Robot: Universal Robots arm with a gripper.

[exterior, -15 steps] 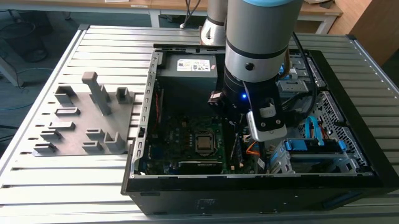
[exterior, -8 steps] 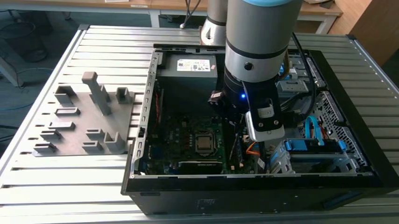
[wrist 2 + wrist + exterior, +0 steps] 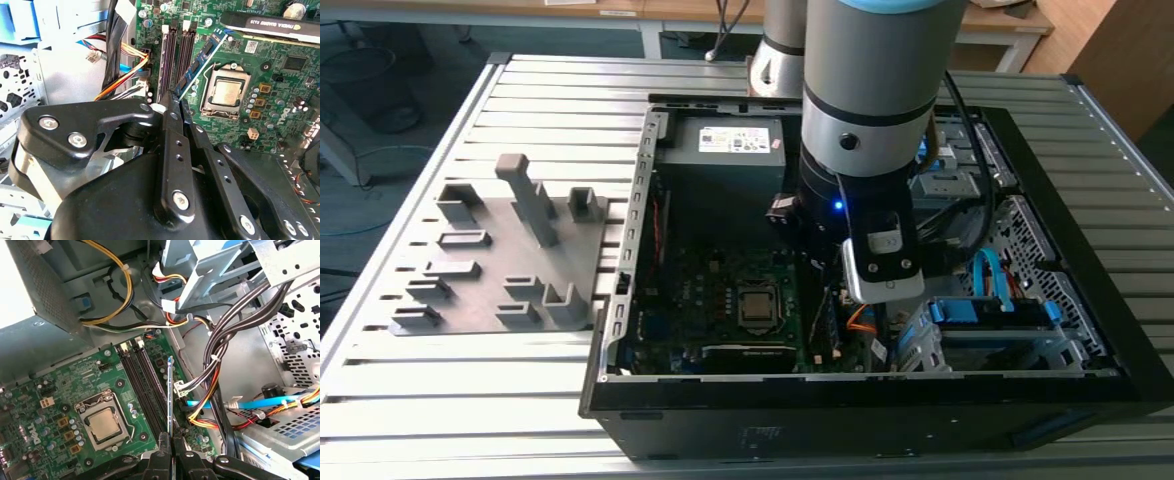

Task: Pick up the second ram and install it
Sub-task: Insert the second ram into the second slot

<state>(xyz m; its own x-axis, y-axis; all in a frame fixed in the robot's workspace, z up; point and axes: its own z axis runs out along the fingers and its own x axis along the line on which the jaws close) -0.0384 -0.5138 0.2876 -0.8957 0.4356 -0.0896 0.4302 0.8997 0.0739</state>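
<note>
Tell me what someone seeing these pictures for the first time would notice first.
The big grey robot arm reaching down into the open black computer case, which sits on a slatted metal table. In both wrist views its black gripper has its jaws shut on a thin blue memory stick, held on edge over the green motherboard beside the empty memory slots. The square silver processor stands out nearby.
</note>
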